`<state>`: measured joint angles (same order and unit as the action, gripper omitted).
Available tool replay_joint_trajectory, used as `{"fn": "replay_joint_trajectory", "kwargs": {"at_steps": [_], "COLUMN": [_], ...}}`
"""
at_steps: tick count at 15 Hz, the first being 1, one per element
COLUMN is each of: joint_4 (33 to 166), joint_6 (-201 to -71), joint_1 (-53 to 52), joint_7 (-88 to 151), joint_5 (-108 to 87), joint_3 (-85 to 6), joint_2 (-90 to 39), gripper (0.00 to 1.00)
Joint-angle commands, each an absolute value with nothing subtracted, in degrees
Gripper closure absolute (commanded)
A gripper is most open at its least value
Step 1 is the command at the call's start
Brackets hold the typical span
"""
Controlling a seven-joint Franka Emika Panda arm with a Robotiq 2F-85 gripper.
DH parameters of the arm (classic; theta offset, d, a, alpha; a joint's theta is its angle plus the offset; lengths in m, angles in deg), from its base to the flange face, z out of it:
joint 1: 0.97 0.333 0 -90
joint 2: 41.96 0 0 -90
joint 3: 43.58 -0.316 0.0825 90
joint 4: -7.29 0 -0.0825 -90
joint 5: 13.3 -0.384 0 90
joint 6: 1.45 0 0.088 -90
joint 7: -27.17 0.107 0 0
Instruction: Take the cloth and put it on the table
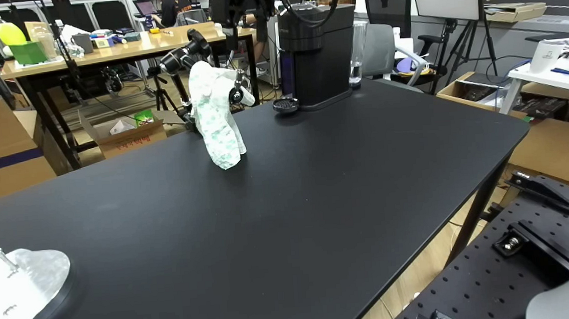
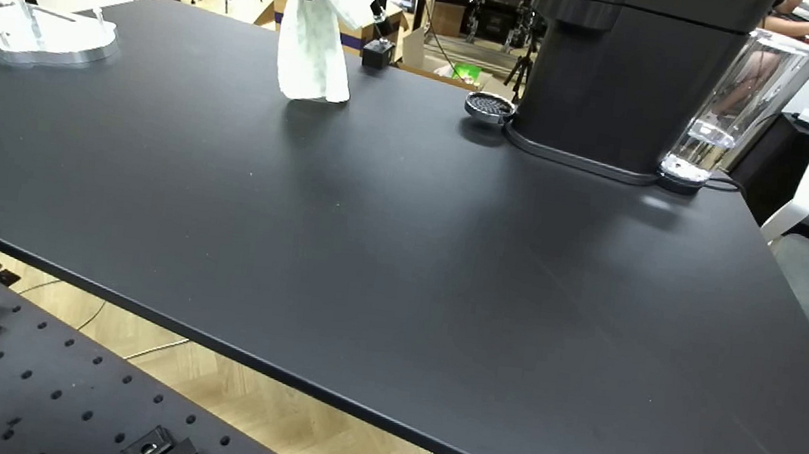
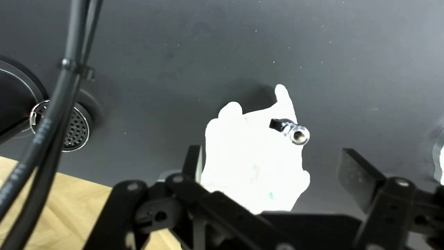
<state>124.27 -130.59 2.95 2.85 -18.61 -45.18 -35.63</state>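
Note:
A white cloth with pale green marks (image 1: 217, 116) hangs draped over a black and chrome stand (image 1: 184, 54) at the edge of the black table (image 1: 288, 219). The cloth (image 2: 313, 41) hangs down over the tabletop; I cannot tell whether its lower end touches it. My gripper (image 1: 246, 34) is open and empty, above the cloth. In the wrist view the cloth (image 3: 249, 156) shows overexposed below and between the spread fingers (image 3: 272, 163), nearer the left one. A chrome stand end (image 3: 299, 135) sticks up beside it. The gripper is out of frame in an exterior view where the cloth's top is cut off.
A tall black coffee machine (image 1: 315, 62) with a round metal drip grate (image 1: 285, 104) and a clear water tank (image 2: 721, 118) stands beside the cloth. A metal plate with upright pegs (image 1: 27, 282) lies at the other end of the table. Dark cables cross the wrist view (image 3: 55, 114).

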Motion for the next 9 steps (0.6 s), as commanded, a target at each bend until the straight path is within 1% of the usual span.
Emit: {"fn": "replay_joint_trajectory", "kwargs": {"at_steps": [1, 9], "joint_4": [120.42, 116.6], "joint_6": [-131.85, -135.78], "joint_1": [2.12, 1.61], "joint_7": [3.9, 2.31], "joint_5": [-17.45, -19.7], "joint_3": [-46.14, -48.53], "joint_2": [-31.72, -27.47], "gripper": [0.0, 0.0]}}
